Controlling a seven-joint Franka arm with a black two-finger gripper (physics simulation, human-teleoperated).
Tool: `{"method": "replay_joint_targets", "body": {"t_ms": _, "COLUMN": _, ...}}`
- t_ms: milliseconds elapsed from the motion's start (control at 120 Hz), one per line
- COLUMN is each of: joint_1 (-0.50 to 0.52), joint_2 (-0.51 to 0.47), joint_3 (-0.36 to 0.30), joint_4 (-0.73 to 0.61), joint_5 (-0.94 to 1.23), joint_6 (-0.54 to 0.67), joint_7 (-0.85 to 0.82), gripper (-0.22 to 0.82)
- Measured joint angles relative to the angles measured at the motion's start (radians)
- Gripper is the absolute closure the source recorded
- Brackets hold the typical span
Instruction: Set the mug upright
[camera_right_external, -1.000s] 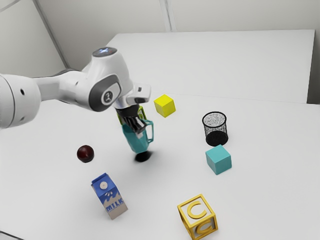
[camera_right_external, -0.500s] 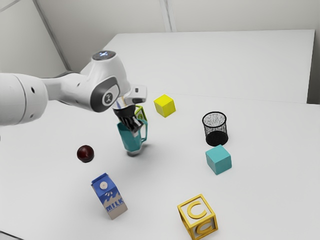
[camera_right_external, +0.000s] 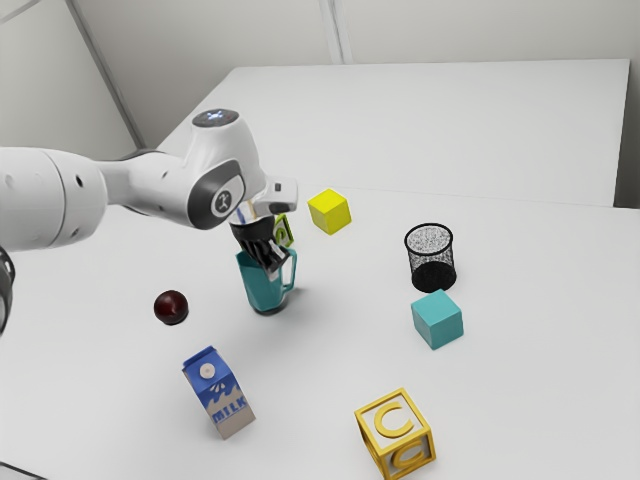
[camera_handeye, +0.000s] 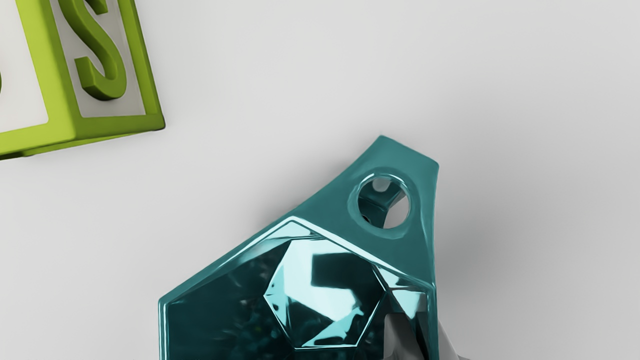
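Observation:
My gripper (camera_right_external: 272, 264) is at the rim of the teal mug (camera_right_external: 262, 286), which stands close to upright with its base at the tabletop and its handle toward the exterior view's right. In the wrist view the gripper (camera_handeye: 429, 341) has one finger inside the mug (camera_handeye: 400, 255) and the other outside, with the wall pinched between them. The mug's open top faces my hand, and its inner floor is visible. Whether the base rests fully flat on the table cannot be told.
Close behind the mug is a green letter block (camera_right_external: 284, 231). Around stand a yellow cube (camera_right_external: 330, 211), black mesh cup (camera_right_external: 431, 258), teal cube (camera_right_external: 437, 319), yellow letter block (camera_right_external: 396, 434), milk carton (camera_right_external: 219, 392) and dark red ball (camera_right_external: 171, 307).
The held mug has swung from a tilt to nearly upright, shifted toward the exterior view's left and come down to the table. In the last half second it moved slightly toward the exterior view's right.

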Motion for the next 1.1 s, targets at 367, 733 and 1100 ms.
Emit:
{"method": "replay_joint_targets", "body": {"t_ms": 367, "joint_1": 0.0, "joint_2": -0.006, "joint_3": 0.0, "joint_4": 0.0, "joint_5": -0.024, "joint_6": -0.002, "joint_7": -0.005, "gripper": 0.56}}
{"method": "replay_joint_targets", "body": {"t_ms": 733, "joint_1": 0.001, "joint_2": -0.1, "joint_3": -0.001, "joint_4": 0.154, "joint_5": -0.04, "joint_6": -0.137, "joint_7": -0.028, "gripper": 0.16}}
{"method": "replay_joint_targets", "body": {"t_ms": 1100, "joint_1": 0.239, "joint_2": -0.081, "joint_3": -0.151, "joint_4": 0.556, "joint_5": -0.032, "joint_6": -0.502, "joint_7": -0.01, "gripper": 0.03}}
